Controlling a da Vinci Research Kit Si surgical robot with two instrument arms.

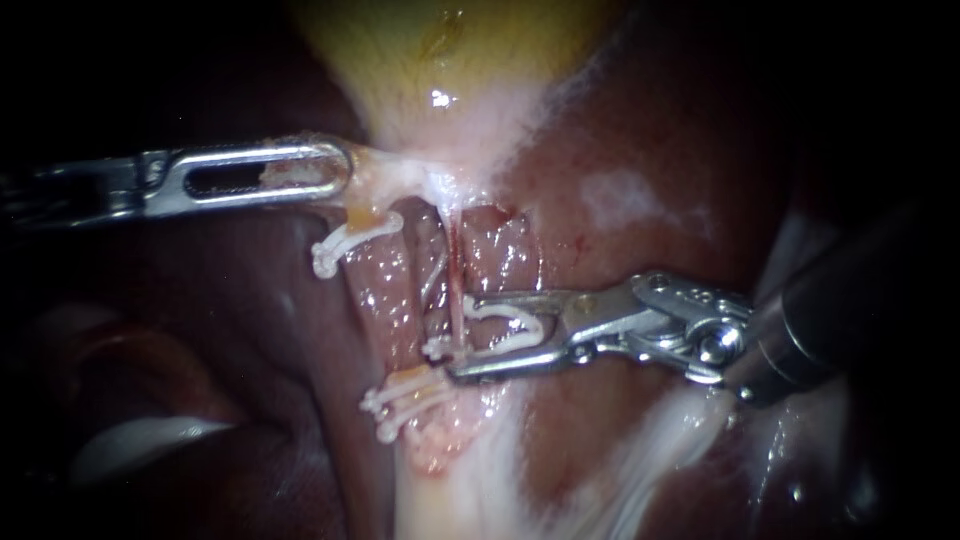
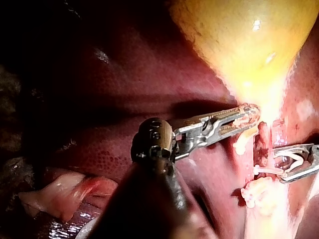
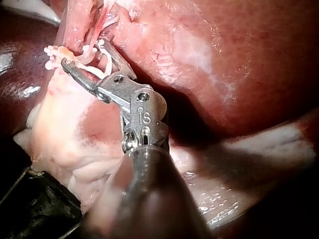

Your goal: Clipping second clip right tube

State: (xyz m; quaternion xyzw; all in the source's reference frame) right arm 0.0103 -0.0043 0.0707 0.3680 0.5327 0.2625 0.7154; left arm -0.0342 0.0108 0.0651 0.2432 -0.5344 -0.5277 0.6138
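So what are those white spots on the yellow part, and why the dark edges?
Endoscope view: the light glints off the wet gallbladder and fades outward, leaving the shaft of the left instrument in gloom. Right wrist view: the right instrument, clip between its jaws, shadows the liver.

The right tube is hemmed in by the clipped left tube; bare liver on its other side is left open.

Backdrop is all liver: dark red, wet, one pale patch. Light is a centre spot, and the endoscope view's edges drop to black. Right wrist view: black crinkled material (can't tell what) just beside the pale tissue. Glints on wet surfaces in every view.
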